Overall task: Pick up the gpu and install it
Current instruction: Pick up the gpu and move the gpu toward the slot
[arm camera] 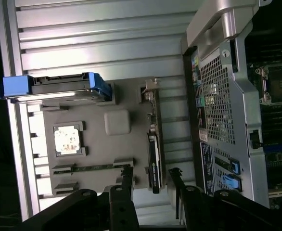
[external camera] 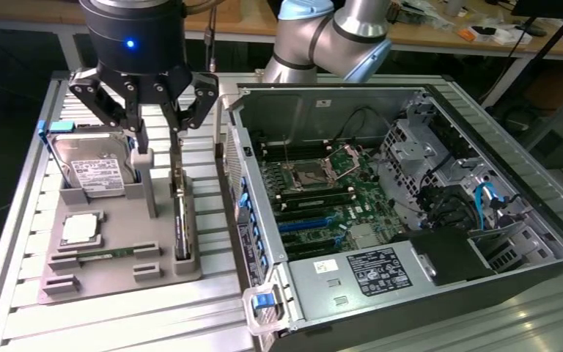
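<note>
The gpu (external camera: 182,220) is a thin dark card standing on its edge in a slot of the grey holder tray (external camera: 120,220), on the side nearest the computer case. In the wrist view the gpu (arm camera: 154,144) runs lengthwise, its silver bracket end pointing away from the fingers. My gripper (external camera: 157,139) hangs above the tray, over the gpu's middle, open and holding nothing. My gripper (arm camera: 151,180) has its two black fingers (arm camera: 128,177) straddling the card's line, above it and not touching it.
The tray also holds a silver hard drive (external camera: 91,170) in a blue carrier, a CPU (external camera: 81,229) and a green memory stick (external camera: 105,254). The open computer case (external camera: 380,205) lies at the exterior view's right, motherboard and blue slots (external camera: 311,221) exposed. Its side wall (arm camera: 218,96) stands close beside the gpu.
</note>
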